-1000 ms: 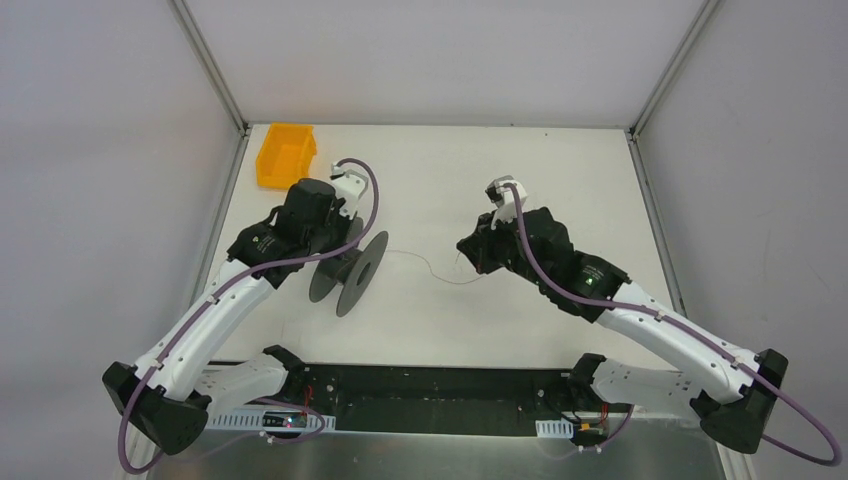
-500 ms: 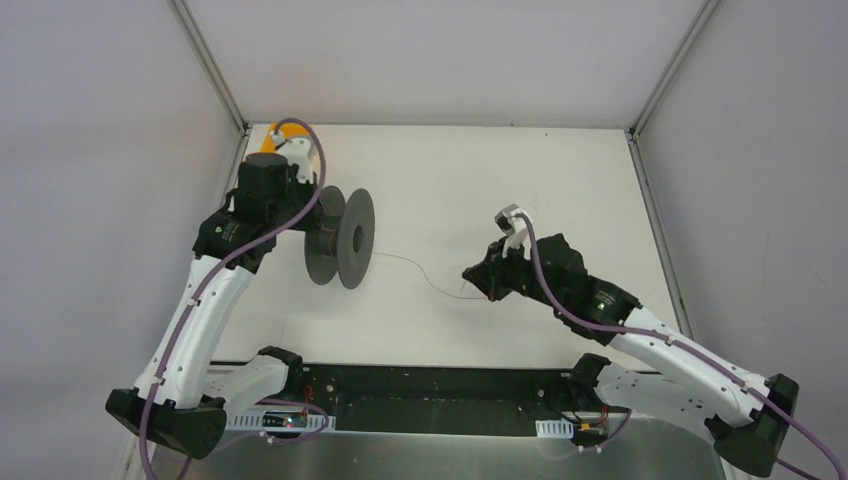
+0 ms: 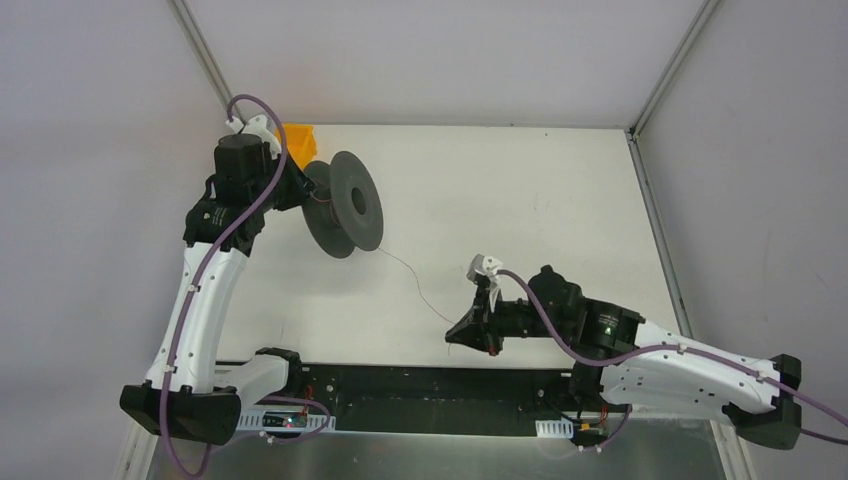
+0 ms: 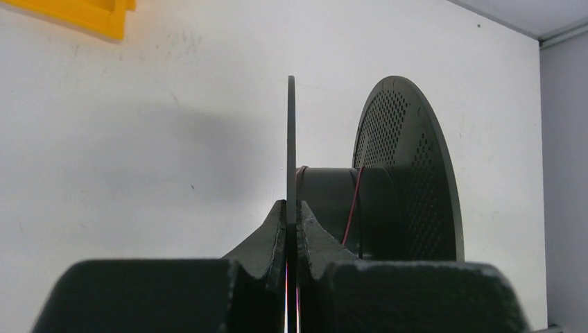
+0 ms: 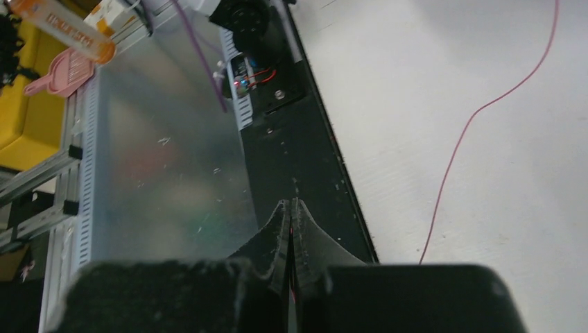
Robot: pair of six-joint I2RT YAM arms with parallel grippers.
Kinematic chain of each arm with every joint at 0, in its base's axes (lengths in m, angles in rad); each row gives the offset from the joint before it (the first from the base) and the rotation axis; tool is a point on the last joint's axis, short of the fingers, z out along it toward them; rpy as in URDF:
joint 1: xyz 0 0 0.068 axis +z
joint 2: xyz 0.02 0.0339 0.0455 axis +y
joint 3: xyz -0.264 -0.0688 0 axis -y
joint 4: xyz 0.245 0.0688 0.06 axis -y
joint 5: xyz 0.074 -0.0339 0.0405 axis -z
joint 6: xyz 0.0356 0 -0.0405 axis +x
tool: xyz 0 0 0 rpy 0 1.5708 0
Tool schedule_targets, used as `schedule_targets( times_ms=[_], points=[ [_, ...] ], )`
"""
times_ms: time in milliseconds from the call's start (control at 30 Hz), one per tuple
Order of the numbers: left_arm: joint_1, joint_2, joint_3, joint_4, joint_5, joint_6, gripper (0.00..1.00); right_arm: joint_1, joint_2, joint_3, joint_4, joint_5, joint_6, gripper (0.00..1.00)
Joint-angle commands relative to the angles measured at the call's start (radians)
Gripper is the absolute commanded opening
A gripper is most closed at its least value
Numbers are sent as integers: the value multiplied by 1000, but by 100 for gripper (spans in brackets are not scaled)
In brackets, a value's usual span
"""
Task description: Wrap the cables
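The cable [image 3: 418,288], a thread-thin red wire, slants across the white table [image 3: 540,190] from the dark grey spool [image 3: 345,205] at the far left towards the near edge. On the left wrist view we see a few turns of it already lying on the spool's hub [image 4: 356,201]. The left gripper [image 4: 291,208] pinches the thin edge of the spool's near flange and holds the reel on edge. We judge this lets the hub turn and take up wire. The right gripper [image 3: 452,337] is held high above the table near the near edge, well apart from the spool, its jaws pressed together. We judge it stands off so that the strand stays drawn out and does not loop. The wire's free end runs to the side of this claw, and on its own camera the wire [image 5: 471,118] slips beneath the right finger. We cannot tell whether it is clamped there. An orange bin [image 3: 298,135] sits behind the spool, in the far left corner.
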Motion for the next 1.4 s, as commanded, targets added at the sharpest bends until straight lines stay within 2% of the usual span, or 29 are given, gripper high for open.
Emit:
schedule_targets(
  times_ms=[0, 133, 467, 567, 700, 933, 1000, 1067, 1133, 1267, 1367],
  points=[
    [37, -13, -15, 99, -87, -79, 0, 76, -10, 13, 43, -62, -29, 0],
    [94, -10, -32, 120, -37, -114, 0, 126, -27, 18, 40, -63, -33, 0],
    [272, 16, -33, 195, 214, -213, 0, 170, -26, 7, 19, -19, -55, 0],
    [356, 13, -38, 239, 337, -243, 0, 170, -37, -15, 14, 116, -87, 0],
    [442, 21, -43, 285, 517, -266, 0, 168, -79, -71, 16, 423, -119, 0],
    [478, 47, -30, 350, 659, -308, 0, 167, -174, -148, 10, 685, -111, 0],
    [495, 51, -30, 376, 685, -328, 0, 167, -211, -172, -4, 788, -94, 0],
    [512, 60, -30, 401, 710, -351, 0, 166, -251, -188, -33, 962, -67, 0],
    [520, 67, -36, 436, 734, -383, 0, 167, -309, -199, -64, 1023, -26, 0],
    [543, 67, -70, 533, 754, -467, 0, 167, -418, -221, -84, 1005, -14, 0],
    [581, 69, -127, 698, 781, -608, 0, 167, -410, -210, -125, 1044, 21, 0]
  ],
)
